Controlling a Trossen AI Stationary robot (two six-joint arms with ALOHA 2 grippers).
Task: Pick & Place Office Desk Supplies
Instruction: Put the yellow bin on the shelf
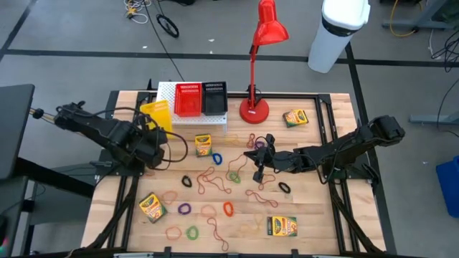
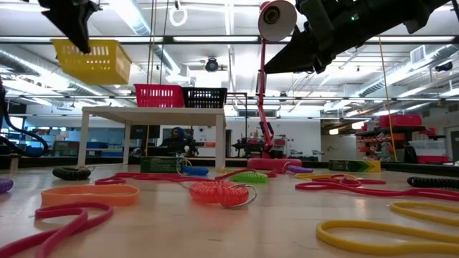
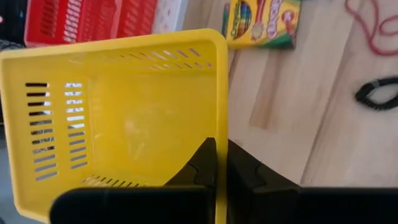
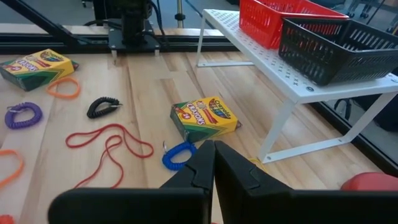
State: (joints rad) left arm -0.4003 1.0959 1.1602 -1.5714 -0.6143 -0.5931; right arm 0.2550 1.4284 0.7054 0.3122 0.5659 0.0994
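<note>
Risk item one: yellow basket, pinched by its rim wall between the closed fingers of the left gripper and held off the table at about 10 o'clock; a one-wall grip on thin slotted plastic could let it swing, tilt or slip, and it hangs just beside the white rack, so a clumsy move could knock the rack. Risk item two: right gripper, fingers shut on nothing, hovers near table centre over the loops; jaws would need to part before any pick, and flat thin bands may escape or drag neighbours. Containers: yellow basket, empty so far as its interior shows; red basket and black basket side by side on the rack at 12 o'clock, contents not discernible. Supplies, all loose on the table: crayon boxes at centre, 2, 5 and 7 o'clock; rubber bands and coiled loops scattered from centre towards 6 o'clock.
</note>
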